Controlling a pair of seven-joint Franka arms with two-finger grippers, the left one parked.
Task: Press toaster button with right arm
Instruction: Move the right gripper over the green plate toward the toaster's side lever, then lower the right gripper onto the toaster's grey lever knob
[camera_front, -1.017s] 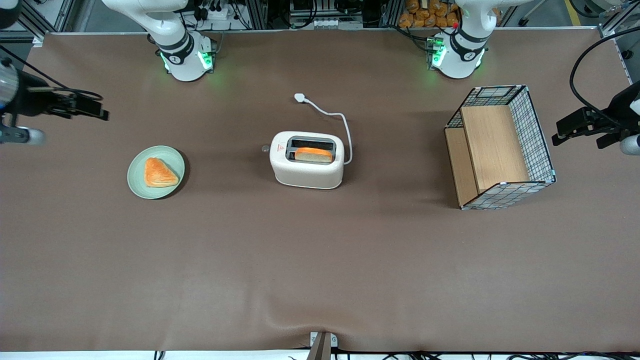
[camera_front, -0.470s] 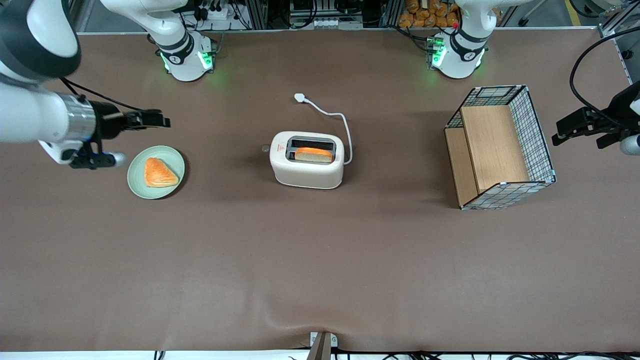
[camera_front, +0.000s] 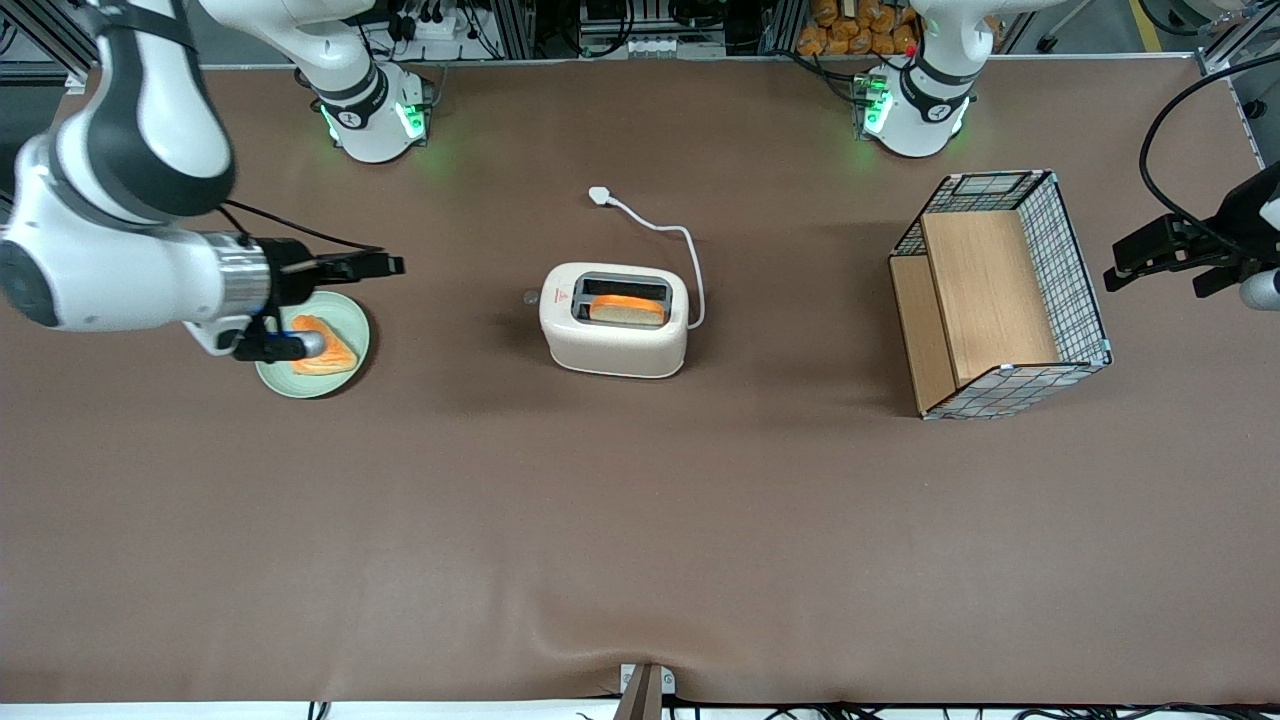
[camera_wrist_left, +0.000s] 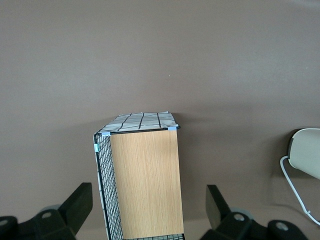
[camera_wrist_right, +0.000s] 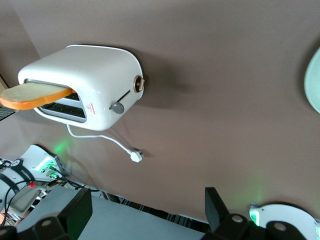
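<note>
The cream-white toaster (camera_front: 613, 340) stands mid-table with a slice of toast (camera_front: 627, 308) in one slot. The toaster button (camera_front: 531, 297) is a small grey knob on the short end by the red triangle mark. The right arm (camera_front: 120, 280) reaches in from the working arm's end. Its gripper (camera_front: 395, 265) is open and empty, hovering above the table beside the green plate, pointing at the toaster's button end and well short of it. In the right wrist view the toaster (camera_wrist_right: 100, 70) and the toaster button (camera_wrist_right: 117, 107) lie ahead of the open gripper (camera_wrist_right: 146, 196).
A green plate (camera_front: 330, 390) with a pastry (camera_front: 320, 352) sits partly under the arm's wrist. The toaster's white cord ends in a plug (camera_front: 599, 195) farther from the camera. A wire-and-wood basket (camera_front: 1075, 290) stands toward the parked arm's end.
The right arm has swung in from the table's edge toward the toaster; the gripper now hovers past the plate, and its wrist covers part of the plate. The toaster has not moved.
</note>
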